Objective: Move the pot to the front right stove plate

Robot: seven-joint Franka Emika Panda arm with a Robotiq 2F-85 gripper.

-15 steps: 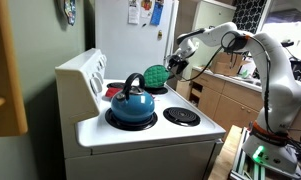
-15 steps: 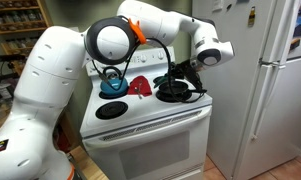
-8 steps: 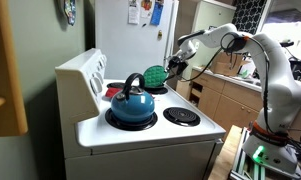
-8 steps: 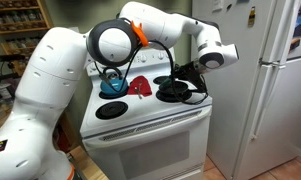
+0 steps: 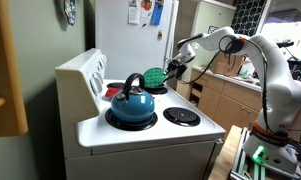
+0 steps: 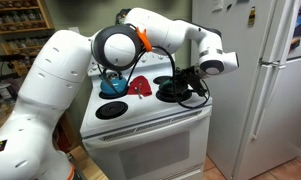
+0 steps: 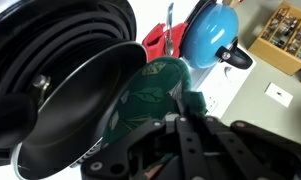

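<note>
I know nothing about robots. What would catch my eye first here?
A huge white robot arm fills the foreground of an exterior view, bending over a white stove. A bright teal kettle sits on a burner, and behind it the gripper holds a green pot holder tilted above the cooktop. The wrist view shows a black pan right beside that pot holder.

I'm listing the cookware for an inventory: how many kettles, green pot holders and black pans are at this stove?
kettle: 1
green pot holder: 1
black pan: 1
total: 3
</note>
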